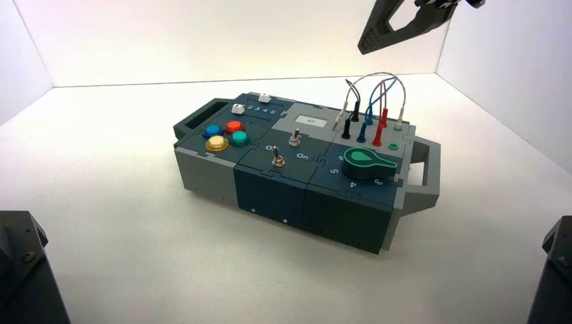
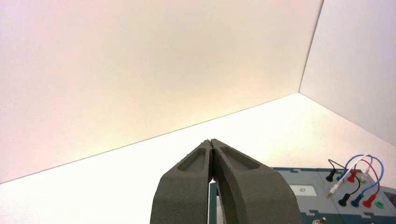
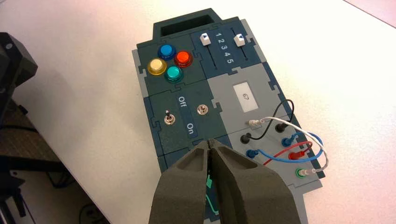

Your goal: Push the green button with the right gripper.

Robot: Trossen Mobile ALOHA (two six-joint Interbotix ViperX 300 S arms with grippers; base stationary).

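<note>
The green button (image 1: pixel 239 138) is a small teal dome in a cluster with blue, orange-red and yellow buttons at the left end of the box (image 1: pixel 270 192). It also shows in the right wrist view (image 3: pixel 173 73). My right gripper (image 1: pixel 365 47) hangs high in the air above the box's wired far right end, well away from the buttons. In its wrist view the right gripper (image 3: pixel 210 141) is shut and empty, its tips over the seam below the "On" label. My left gripper (image 2: pixel 211 140) is shut and empty, off to the box's side, and does not show in the high view.
Two toggle switches (image 3: pixel 169 119) stand by the "Off"/"On" labels. Two white sliders (image 3: pixel 204 39) sit at the 1 end and near the middle of a scale marked 1 to 5. Looped wires (image 1: pixel 374 88) rise from sockets at the right end, beside the large green pointer knob (image 1: pixel 367 163). Dark blocks (image 1: pixel 23 266) flank the front corners.
</note>
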